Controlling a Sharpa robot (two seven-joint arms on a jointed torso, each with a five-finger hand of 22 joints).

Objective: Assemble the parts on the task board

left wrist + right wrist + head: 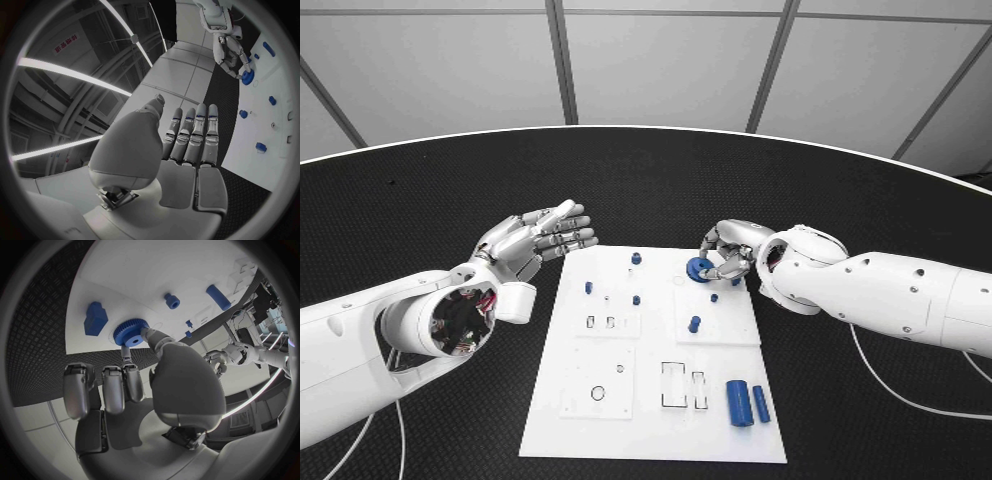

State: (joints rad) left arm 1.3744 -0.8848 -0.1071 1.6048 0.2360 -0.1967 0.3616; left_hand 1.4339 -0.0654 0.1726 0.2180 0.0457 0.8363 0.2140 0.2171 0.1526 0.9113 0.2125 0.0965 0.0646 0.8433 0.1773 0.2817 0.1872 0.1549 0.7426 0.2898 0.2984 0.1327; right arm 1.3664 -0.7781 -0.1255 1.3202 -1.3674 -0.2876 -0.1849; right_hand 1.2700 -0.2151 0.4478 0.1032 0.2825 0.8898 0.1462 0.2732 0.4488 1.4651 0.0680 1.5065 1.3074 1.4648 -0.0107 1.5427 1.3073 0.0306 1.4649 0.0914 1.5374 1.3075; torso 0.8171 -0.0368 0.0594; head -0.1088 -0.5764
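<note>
The right hand [727,256] pinches the blue gear [130,332] at the far edge of the task board [646,420]. It looks stiff, light, probably slippery; the toothed rim gives the best grip. The left hand [538,240] hovers with spread fingers, holding nothing.

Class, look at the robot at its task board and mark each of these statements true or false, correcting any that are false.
1. The right hand holds a blue gear at the far end of the task board. True.
2. The left hand grips a blue cylinder. False: it holds nothing, its fingers extended, beside the board's far left corner.
3. Two blue cylinders lie side by side near the board's near right corner. True.
4. The task board is black on a white table. False: the board is white and the table is black.
5. The left hand rests on the gear. False: it is apart from it.
</note>
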